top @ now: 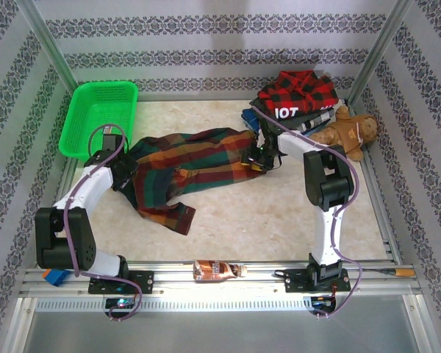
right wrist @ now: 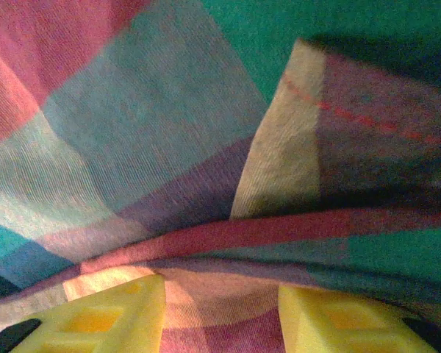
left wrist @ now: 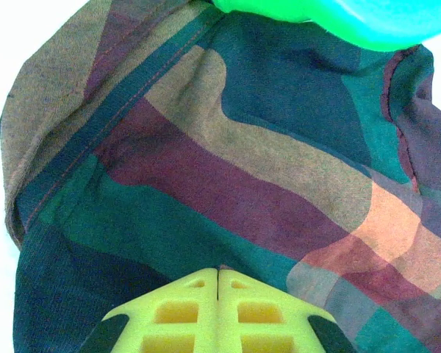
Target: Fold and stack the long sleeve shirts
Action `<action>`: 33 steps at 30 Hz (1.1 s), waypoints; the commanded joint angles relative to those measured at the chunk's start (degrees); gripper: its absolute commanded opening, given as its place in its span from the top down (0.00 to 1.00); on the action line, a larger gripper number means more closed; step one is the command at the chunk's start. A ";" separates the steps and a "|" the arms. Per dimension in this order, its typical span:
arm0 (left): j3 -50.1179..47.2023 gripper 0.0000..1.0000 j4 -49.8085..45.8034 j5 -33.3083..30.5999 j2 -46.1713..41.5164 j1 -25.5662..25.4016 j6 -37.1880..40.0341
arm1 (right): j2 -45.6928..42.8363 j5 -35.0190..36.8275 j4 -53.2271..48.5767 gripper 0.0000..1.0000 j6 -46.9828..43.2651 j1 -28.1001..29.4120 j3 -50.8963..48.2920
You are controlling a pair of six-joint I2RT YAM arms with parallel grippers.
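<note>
The large plaid shirt [top: 191, 165] lies spread across the middle of the table, with a sleeve trailing toward the front. My left gripper [top: 123, 166] is at its left end. In the left wrist view its jaws [left wrist: 218, 271] are closed above the plaid cloth [left wrist: 242, 184]. My right gripper [top: 263, 157] is at the shirt's right end. Its fingers [right wrist: 220, 287] stand apart, with a fold of plaid cloth [right wrist: 169, 132] lying between and ahead of them. A stack of shirts sits at the back right, a red-black check one [top: 298, 87] on top of a dark one with white letters [top: 288, 112].
A green basket [top: 99, 118] stands at the back left, close to my left gripper. A brown teddy bear [top: 349, 131] lies right of the stack. A brown bottle [top: 219, 271] rests on the front rail between the arm bases. Metal posts frame the table.
</note>
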 commanded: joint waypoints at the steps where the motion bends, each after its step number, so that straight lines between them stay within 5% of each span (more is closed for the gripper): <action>1: 3.35 0.47 1.93 -2.30 0.87 0.69 -0.29 | 3.17 0.46 -0.23 0.45 1.96 -1.37 2.21; 7: 11.80 0.11 -8.96 -3.64 -7.60 -2.66 4.10 | -4.38 -3.23 -0.82 0.31 -2.02 0.87 1.95; 9: 13.24 0.06 -13.23 -3.14 -11.58 -3.13 5.24 | -8.92 -2.70 -2.97 0.16 -5.89 2.64 1.05; 11: 14.07 0.01 -17.66 -2.91 -15.52 -3.40 6.27 | -13.59 -1.49 -5.52 0.14 -10.57 4.91 -0.51; 17: 14.13 0.00 -24.18 -0.36 -26.36 -3.56 10.83 | -24.01 -2.85 -7.44 0.15 -24.15 19.12 -9.39; 23: 13.36 0.00 -29.08 3.33 -27.43 -3.53 17.00 | -19.57 3.56 -6.36 0.19 -31.36 36.55 -10.98; 33: 12.35 0.00 -31.84 3.05 -27.09 -3.23 17.53 | -6.30 10.58 -5.56 0.23 -35.43 47.14 -1.47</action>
